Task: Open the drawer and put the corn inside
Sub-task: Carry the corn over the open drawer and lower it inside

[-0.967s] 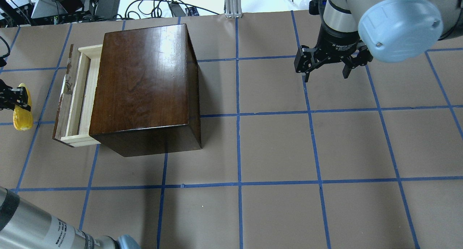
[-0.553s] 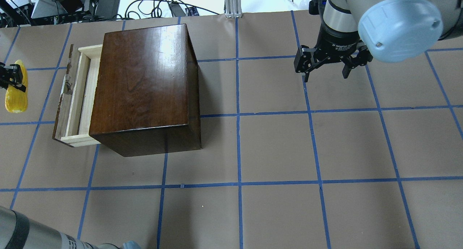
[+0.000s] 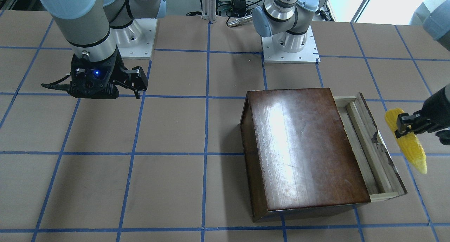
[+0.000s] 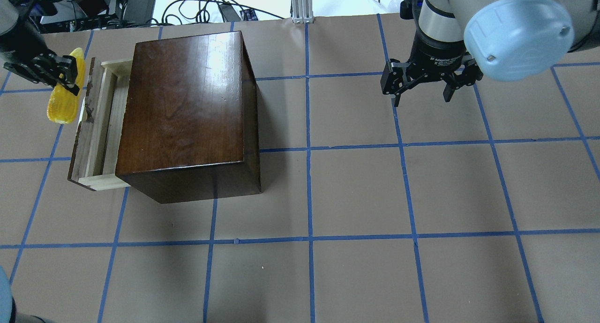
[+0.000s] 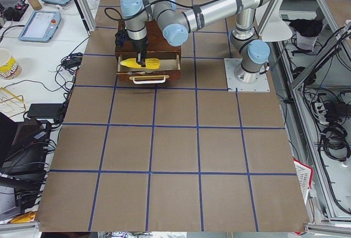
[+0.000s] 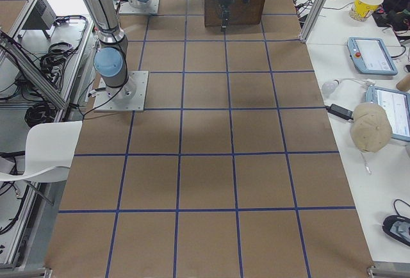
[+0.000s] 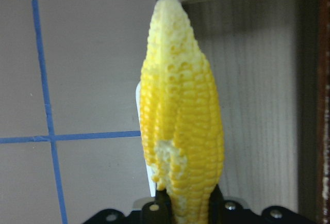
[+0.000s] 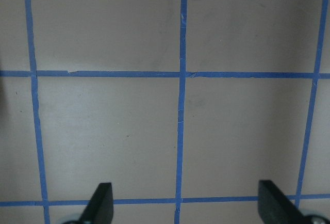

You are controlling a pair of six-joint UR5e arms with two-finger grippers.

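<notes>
The corn (image 4: 60, 108) hung clamped at its thick end in the left gripper (image 4: 65, 77), just outside the open drawer's (image 4: 96, 126) front panel. The right gripper (image 4: 423, 99) hovered well apart, fingers spread wide.

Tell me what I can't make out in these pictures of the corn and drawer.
Rear of the drawer: overhead view, under the wooden box.
The left gripper: left wrist view, jaws cut off by the bottom edge and covered by the corn.
The corn and drawer: exterior right view, hidden behind the box.
</notes>
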